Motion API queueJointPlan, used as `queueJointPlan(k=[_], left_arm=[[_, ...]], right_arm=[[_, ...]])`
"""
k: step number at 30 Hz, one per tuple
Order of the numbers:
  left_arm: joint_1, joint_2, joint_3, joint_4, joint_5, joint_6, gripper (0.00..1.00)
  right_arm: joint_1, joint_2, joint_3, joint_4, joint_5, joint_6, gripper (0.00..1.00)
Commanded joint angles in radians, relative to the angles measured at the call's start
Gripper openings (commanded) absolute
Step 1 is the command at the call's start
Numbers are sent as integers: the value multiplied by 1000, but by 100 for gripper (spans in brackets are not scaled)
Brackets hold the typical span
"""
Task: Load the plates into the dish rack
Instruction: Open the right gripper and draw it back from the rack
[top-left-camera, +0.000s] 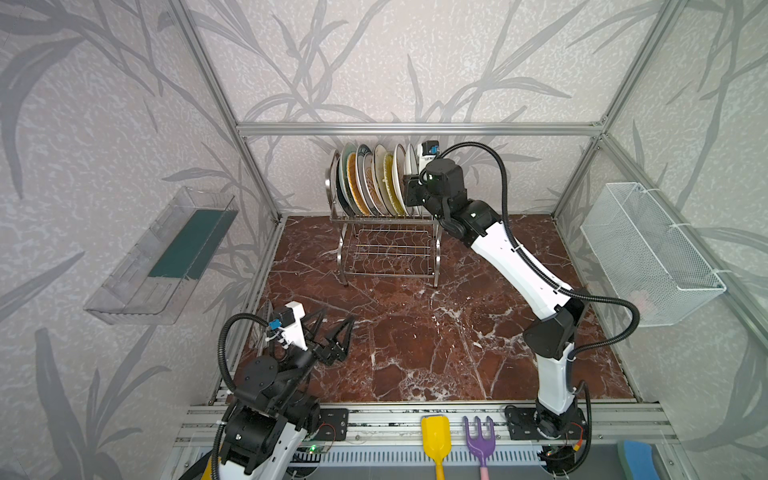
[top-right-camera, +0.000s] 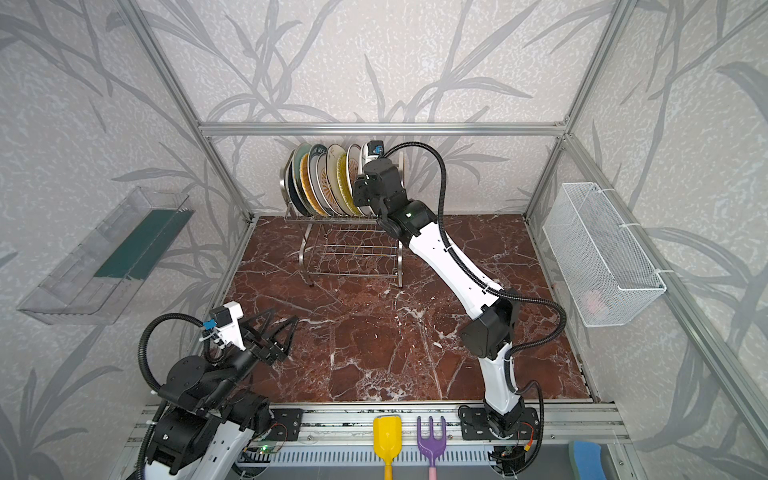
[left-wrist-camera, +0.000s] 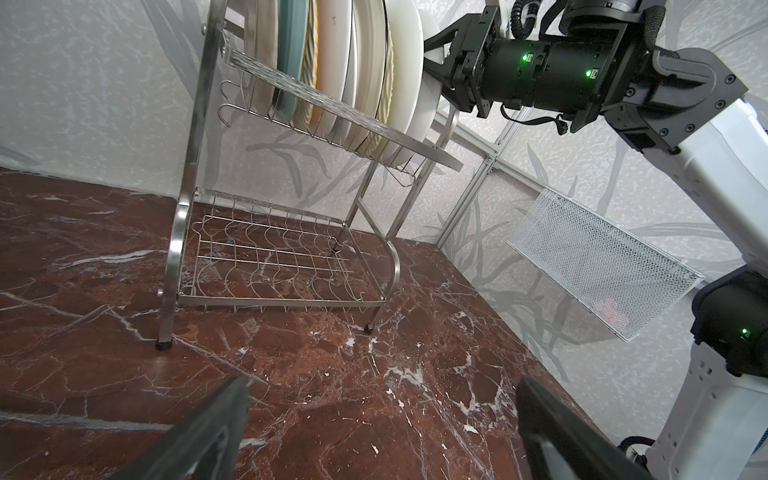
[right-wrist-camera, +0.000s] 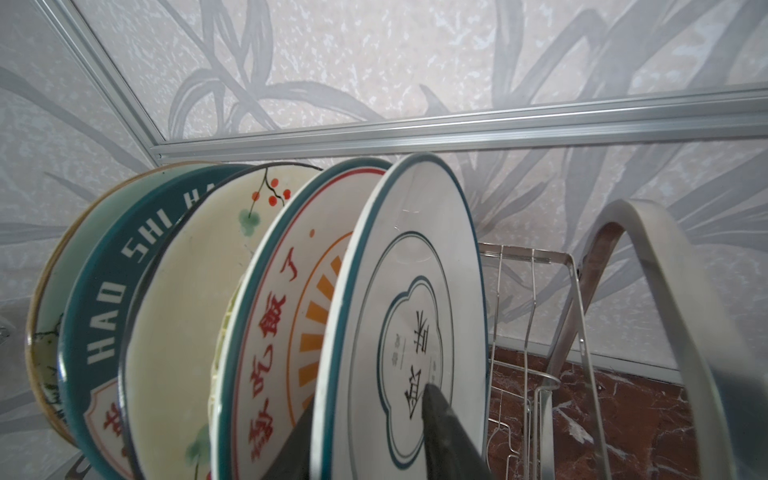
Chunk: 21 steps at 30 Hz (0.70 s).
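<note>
Standing on edge in the upper tier of the dish rack, the plates fill a tight row, leaning slightly, rim beside rim. The rack sits at the middle of the back edge of the dark red marble tabletop. Its lower tier is bare, and no plate lies on the tabletop in any view. The row is too closely packed to count with certainty.

The right gripper reaches to the right-hand end of the row. In the right wrist view its dark fingers straddle the end plate, white with a teal rim and black Chinese characters, one finger on each face. Whether they pinch the plate or have eased off it cannot be told. The plate appears seated in a slot, with a few bare slot wires beyond it.

The left gripper hovers high near the front left corner of the tabletop, fingers spread wide, holding nothing.

Loading looks almost complete: what seems left is freeing this end plate and drawing the right arm clear.
</note>
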Motion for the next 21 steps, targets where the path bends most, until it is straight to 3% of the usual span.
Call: queueJointPlan(k=[1, 21], left_arm=[[5, -12, -9, 20, 5, -2, 99], [5, -13, -7, 17, 5, -2, 99]], right_arm=[[-2, -56, 50, -10, -22, 9, 37], [-3, -137, 105, -52, -87, 12, 38]])
